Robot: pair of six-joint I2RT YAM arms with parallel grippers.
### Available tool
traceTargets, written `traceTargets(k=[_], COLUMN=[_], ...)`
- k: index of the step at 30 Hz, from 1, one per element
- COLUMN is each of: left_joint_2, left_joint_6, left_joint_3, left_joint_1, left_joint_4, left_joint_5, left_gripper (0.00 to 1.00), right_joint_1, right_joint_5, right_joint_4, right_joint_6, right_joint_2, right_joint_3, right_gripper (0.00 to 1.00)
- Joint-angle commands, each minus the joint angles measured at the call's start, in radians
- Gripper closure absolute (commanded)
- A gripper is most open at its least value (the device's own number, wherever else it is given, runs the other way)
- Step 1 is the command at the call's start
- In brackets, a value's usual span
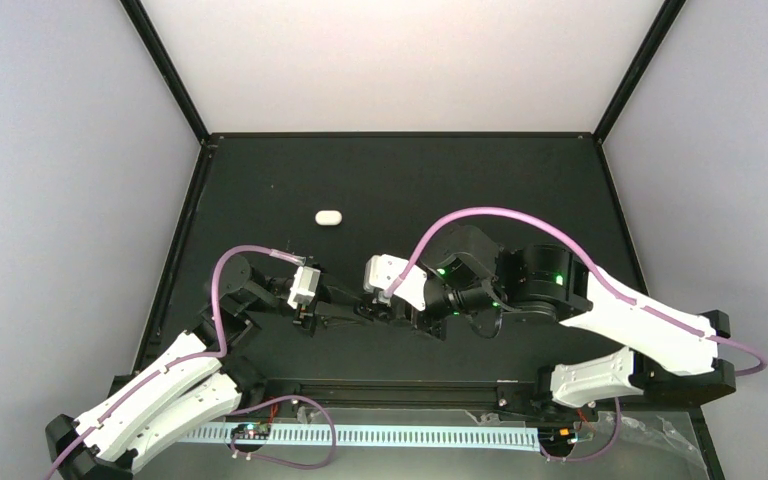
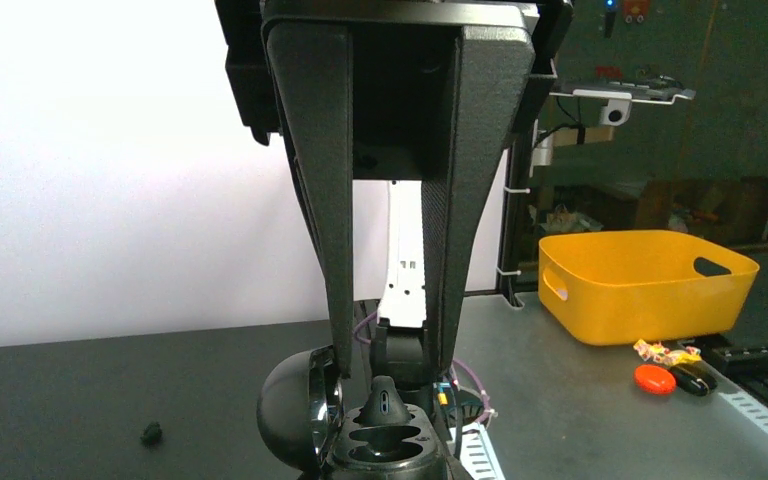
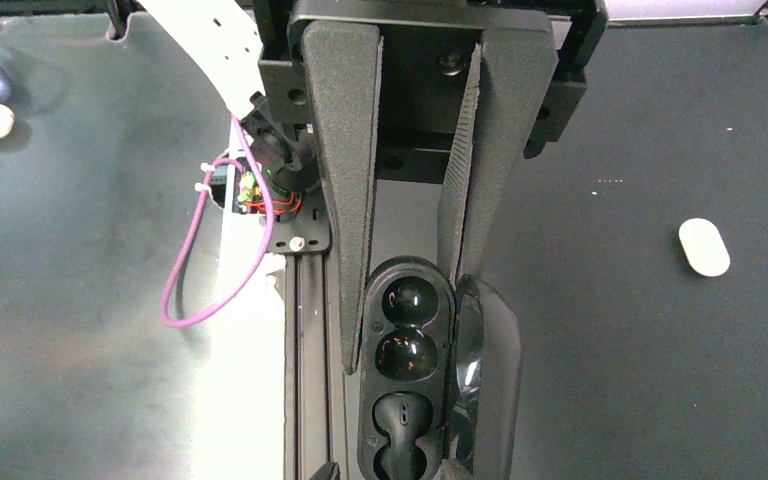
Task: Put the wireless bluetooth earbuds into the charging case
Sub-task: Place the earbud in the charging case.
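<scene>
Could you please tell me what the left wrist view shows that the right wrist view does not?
Only the left wrist view shows a yellow bin and an orange disc beyond the mat. Only the right wrist view shows a white pill lying on the mat. Both show the open black case, lid swung aside, between the fingers of the left claw in one view and of the right claw in the other.

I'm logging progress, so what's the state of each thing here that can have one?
charging case: open, lid swung aside
left gripper: jaws shut on the charging case
right gripper: jaws straddling the charging case, grip unclear
white pill-shaped case: looks closed, lying apart on the table
</scene>
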Motion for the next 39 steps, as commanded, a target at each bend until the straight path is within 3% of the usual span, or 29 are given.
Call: traceTargets(k=[1,39], left_joint_2=[0.002,0.002], left_joint_6=[0.024,0.025], left_joint_3=[0.047,0.047], left_joint_1=[-0.01,-0.013], left_joint_4=[0.013,0.015], left_joint_5=[0.009,0.003], left_gripper=[0.98,0.98], right_joint_1=[0.005,0.003], right_joint_5=[0.013,-0.043], right_joint_4=[0.016,0.039], right_joint_6=[0.003,-0.011], right_joint_2=[-0.037,-0.015], right_joint_3=[0.009,-0.017], right_gripper=[0.74,0.98])
